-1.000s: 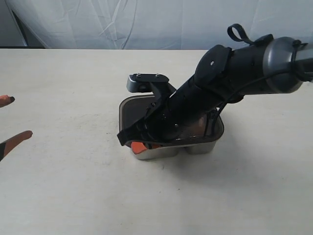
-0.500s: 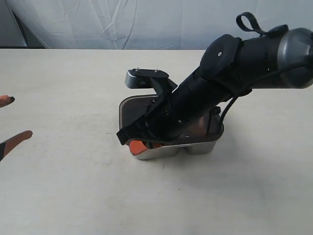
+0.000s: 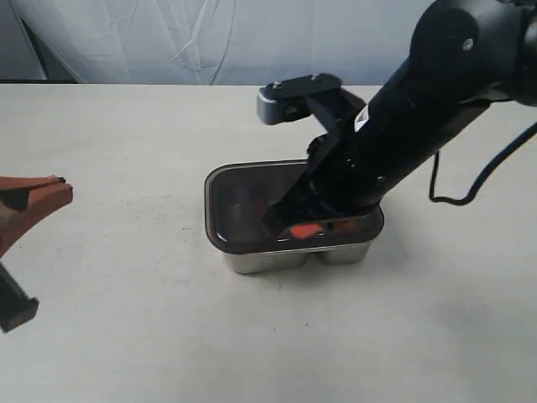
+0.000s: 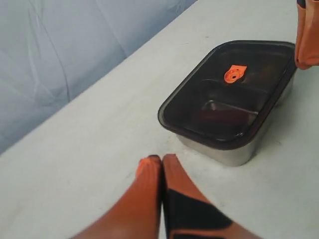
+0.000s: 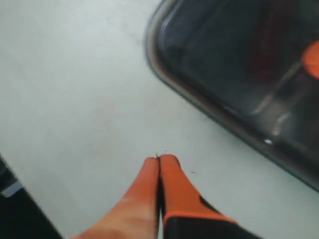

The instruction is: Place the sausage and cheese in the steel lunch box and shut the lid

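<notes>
Exterior view: the black right arm now stands higher and further right than a second ago, when it lay low across the box. It no longer presses on the dark tinted see-through lid. The lid lies on the shiny rectangular steel lunch box, which stands well apart from the far edge of the pale table. At the left border, the left gripper has brought its orange fingers together, where before they stood apart; it holds nothing. I judge that the closing is done or almost done.

Left wrist view: the lid's rim sits evenly around the box, with the small orange valve tab at its centre. I cannot make out the sausage and the cheese through the dark tint.

Right wrist view: the right gripper is fully closed and empty, above bare table just beside a corner of the lid. There is free room to withdraw.
</notes>
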### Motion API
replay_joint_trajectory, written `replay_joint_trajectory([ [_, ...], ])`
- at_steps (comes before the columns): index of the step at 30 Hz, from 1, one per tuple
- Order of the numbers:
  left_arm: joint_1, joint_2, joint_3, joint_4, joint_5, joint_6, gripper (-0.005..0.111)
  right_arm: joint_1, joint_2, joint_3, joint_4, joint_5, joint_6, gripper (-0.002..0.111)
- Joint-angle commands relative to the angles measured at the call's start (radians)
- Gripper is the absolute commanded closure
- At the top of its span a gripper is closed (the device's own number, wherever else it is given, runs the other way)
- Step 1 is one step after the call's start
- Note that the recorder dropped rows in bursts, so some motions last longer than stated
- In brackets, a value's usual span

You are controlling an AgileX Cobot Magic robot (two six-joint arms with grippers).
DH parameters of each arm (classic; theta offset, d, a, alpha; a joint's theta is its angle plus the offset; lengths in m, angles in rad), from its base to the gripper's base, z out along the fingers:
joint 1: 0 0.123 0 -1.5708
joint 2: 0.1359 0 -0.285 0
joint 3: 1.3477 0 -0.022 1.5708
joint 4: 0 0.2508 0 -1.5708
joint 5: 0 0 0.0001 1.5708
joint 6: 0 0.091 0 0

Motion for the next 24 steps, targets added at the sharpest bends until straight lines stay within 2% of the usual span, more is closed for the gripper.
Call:
replay_joint_trajectory([
  [1,-0.002,0.185,-0.069,-0.254,-0.017,-0.022,0.107,-0.073,-0.043,-0.006,-0.253,-0.025,0.209,0.109],
  [5,-0.002,0.403,-0.146,-0.430,-0.017,-0.022,0.107,-0.188,-0.038,-0.004,-0.308,-0.035,0.237,0.109],
  [13,-0.002,0.765,-0.262,-0.537,-0.015,-0.022,0.107,-0.347,0.056,-0.004,-0.312,-0.079,0.239,0.109],
  [18,-0.002,0.907,-0.325,-0.606,-0.012,-0.022,0.107,-0.372,0.162,-0.004,-0.314,-0.117,0.239,0.109],
  [24,-0.002,1.035,-0.395,-0.613,0.063,-0.022,0.107,-0.372,0.264,-0.004,-0.297,-0.155,0.239,0.109],
])
